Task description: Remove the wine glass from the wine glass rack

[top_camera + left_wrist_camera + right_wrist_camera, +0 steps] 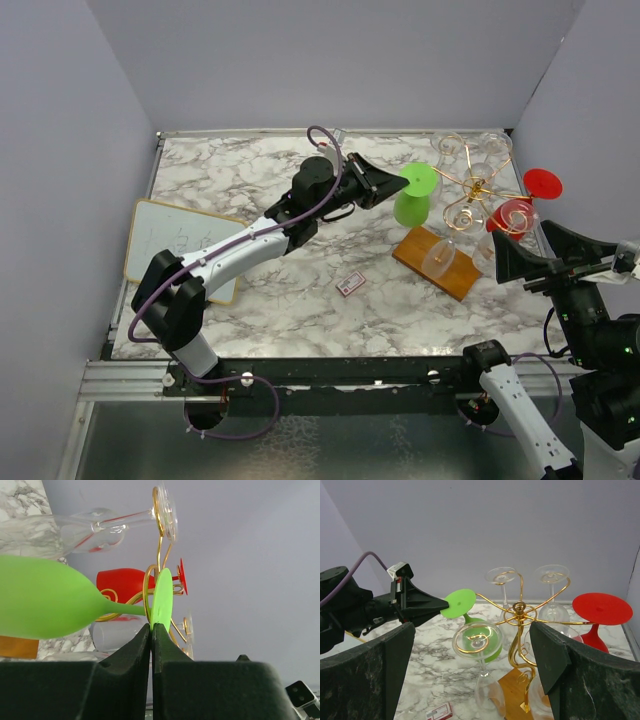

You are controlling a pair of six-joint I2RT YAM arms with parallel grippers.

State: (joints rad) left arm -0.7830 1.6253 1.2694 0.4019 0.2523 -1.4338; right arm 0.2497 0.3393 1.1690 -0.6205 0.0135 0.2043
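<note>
The gold wire wine glass rack (476, 185) stands on its brown wooden base (438, 262) at the right of the table. A green wine glass (415, 195) hangs upside down from the rack's left arm. My left gripper (401, 181) is shut on the edge of its green foot (162, 600); the foot and gripper also show in the right wrist view (458, 603). A red glass (528, 200) and several clear glasses (479, 641) hang on other arms. My right gripper (500, 258) is open and empty, just right of the rack.
A white board (180, 243) lies at the table's left. A small red-and-white card (350, 284) lies on the marble in front of the rack. Grey walls close in the left, back and right sides.
</note>
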